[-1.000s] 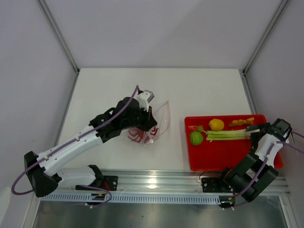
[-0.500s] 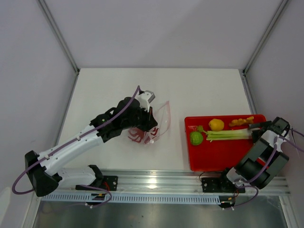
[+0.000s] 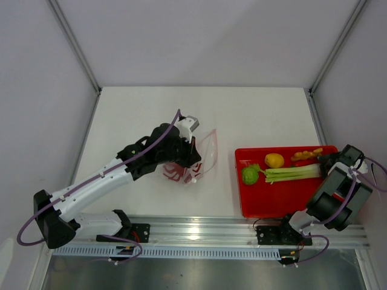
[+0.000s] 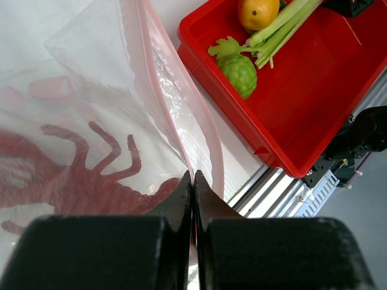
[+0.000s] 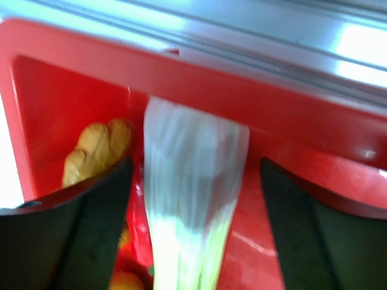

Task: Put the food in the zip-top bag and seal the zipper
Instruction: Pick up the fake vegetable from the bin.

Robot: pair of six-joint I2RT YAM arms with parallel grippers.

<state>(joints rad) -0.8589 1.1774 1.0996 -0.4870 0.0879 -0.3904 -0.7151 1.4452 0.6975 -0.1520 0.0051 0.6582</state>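
The clear zip-top bag (image 3: 204, 153) with red markings lies left of centre; its pink zipper (image 4: 158, 78) runs into my left gripper (image 4: 192, 181), which is shut on the bag's mouth edge. The food sits in the red tray (image 3: 284, 202): a round green fruit (image 3: 250, 174), a yellow fruit (image 3: 274, 160), an orange piece (image 3: 307, 153) and a long pale-green stalk (image 3: 293, 173). My right gripper (image 5: 196, 199) is open at the tray's right end, one finger on each side of the stalk's (image 5: 193, 181) white end, with gaps both sides. An orange-yellow piece (image 5: 97, 151) lies just left of it.
The tray's (image 5: 272, 121) right wall rises close behind the stalk's end. An aluminium rail (image 3: 199, 232) runs along the table's near edge, beside the tray's corner (image 4: 266, 151). White walls and frame posts (image 3: 75, 45) close in the back and sides.
My right wrist has swung a little farther back and in toward the stalk's right end, and the stalk now lies slightly tilted. The left gripper keeps its hold on the bag, almost still.
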